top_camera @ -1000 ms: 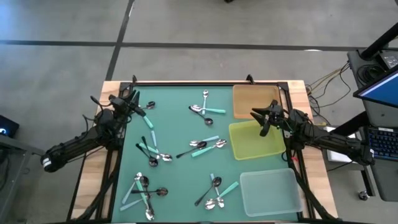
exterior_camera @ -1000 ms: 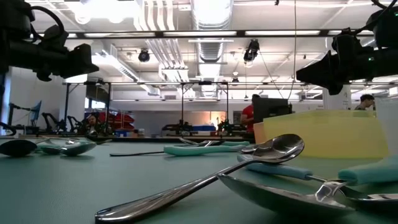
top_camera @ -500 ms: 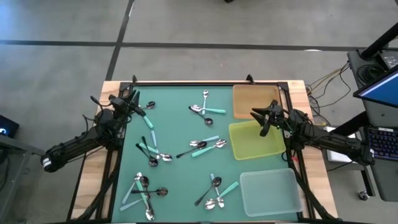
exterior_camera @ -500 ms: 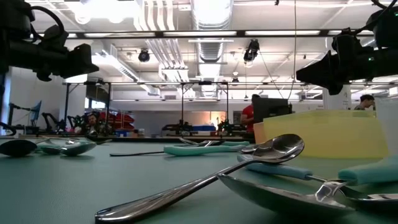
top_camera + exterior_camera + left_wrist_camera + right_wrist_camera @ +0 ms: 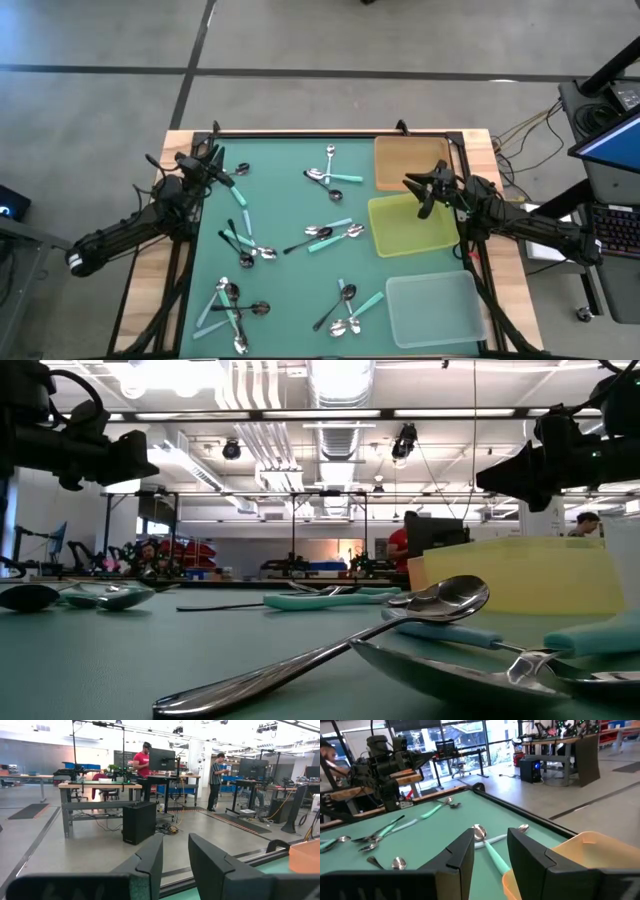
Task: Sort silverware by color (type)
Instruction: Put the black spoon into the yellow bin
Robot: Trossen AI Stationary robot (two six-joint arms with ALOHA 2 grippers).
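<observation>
The silverware lies in loose heaps on the green mat (image 5: 290, 210): silver, black and teal-handled spoons at the far middle (image 5: 330, 178), the middle (image 5: 325, 238), the left (image 5: 240, 240), the near left (image 5: 232, 305) and the near middle (image 5: 348, 308). A few spoons lie together at the far left. My left gripper (image 5: 213, 155) hangs above the mat's far left corner, open, with nothing between its fingers (image 5: 150, 860). My right gripper (image 5: 412, 185) hovers over the trays' left edge, open and empty too (image 5: 491, 845).
Three square trays line the mat's right side: an orange one (image 5: 410, 162) at the far end, a yellow-green one (image 5: 412, 224) in the middle, a clear one (image 5: 435, 310) nearest. A black frame (image 5: 300, 132) rims the table. People stand at benches (image 5: 142, 762) in the room beyond.
</observation>
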